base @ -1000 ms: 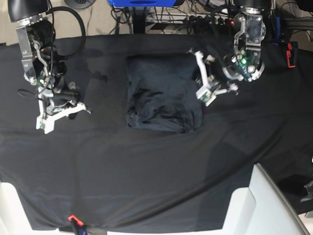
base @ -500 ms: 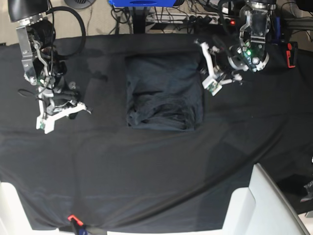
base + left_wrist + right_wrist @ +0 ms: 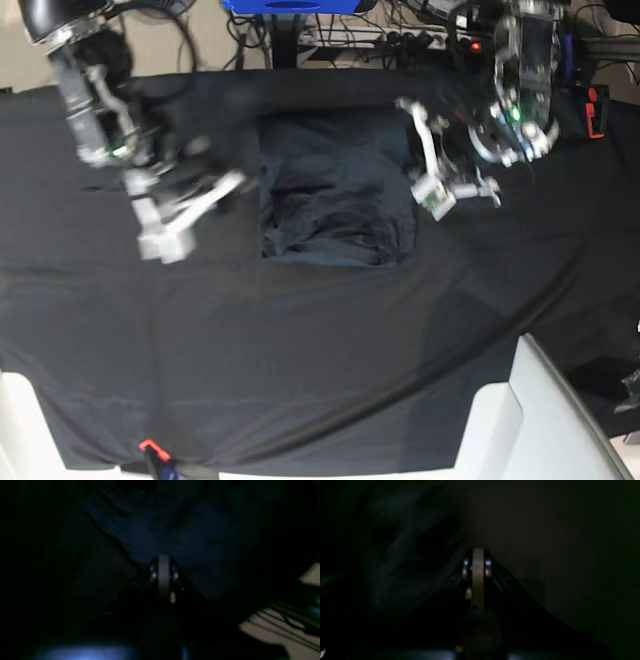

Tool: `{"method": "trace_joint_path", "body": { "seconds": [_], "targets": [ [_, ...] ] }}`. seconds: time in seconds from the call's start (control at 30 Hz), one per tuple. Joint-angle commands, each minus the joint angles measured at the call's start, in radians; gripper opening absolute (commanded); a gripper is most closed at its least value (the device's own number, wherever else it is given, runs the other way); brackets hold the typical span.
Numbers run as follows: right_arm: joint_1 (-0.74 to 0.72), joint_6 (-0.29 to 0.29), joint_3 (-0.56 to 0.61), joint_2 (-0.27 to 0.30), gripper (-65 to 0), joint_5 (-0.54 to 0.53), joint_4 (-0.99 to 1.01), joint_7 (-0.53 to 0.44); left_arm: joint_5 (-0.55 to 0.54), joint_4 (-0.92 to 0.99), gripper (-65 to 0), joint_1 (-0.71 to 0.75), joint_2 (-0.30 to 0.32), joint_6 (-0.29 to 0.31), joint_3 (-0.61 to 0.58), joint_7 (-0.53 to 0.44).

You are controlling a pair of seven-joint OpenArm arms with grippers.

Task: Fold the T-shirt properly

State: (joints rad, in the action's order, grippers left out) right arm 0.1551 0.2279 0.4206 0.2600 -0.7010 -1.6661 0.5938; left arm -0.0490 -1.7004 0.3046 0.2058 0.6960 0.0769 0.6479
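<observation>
The T-shirt lies folded into a rough dark square in the middle of the black table cloth, with wrinkles near its front edge. My left gripper hovers just off the shirt's right edge, shut and holding nothing. In the left wrist view its closed fingertips point at the bluish shirt cloth. My right gripper, motion-blurred, is over the cloth left of the shirt and apart from it. The right wrist view shows that gripper shut and empty over dark cloth.
A white chair-like object stands at the front right. Cables and a power strip lie on the floor behind the table, beside a blue item. A red clip sits at the front edge and a red-black part at the right.
My right arm has swung right and away from the front, toward the shirt's left side. My left gripper rose slightly at the shirt's right edge. The shirt has stayed put.
</observation>
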Motion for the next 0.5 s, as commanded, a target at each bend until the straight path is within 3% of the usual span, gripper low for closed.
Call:
{"method": "trace_joint_path", "body": {
  "seconds": [0.0, 0.17, 0.47],
  "targets": [
    [-0.025, 0.005, 0.022, 0.014, -65.0, 0.005, -0.024, 0.005, -0.004, -0.026, -65.0, 0.005, 0.005, 0.002, 0.002, -0.009],
    [-0.065, 0.005, 0.176, 0.014, -65.0, 0.005, -0.033, 0.087, -0.002, -0.022, -65.0, 0.044, 0.008, 0.002, -0.019, -0.013],
    [-0.104, 0.005, 0.358, 0.003, -65.0, 0.004, -0.003, 0.084, -0.002, 0.01, -65.0, 0.048, 0.01, 0.002, -0.018, -0.015]
  ]
}}
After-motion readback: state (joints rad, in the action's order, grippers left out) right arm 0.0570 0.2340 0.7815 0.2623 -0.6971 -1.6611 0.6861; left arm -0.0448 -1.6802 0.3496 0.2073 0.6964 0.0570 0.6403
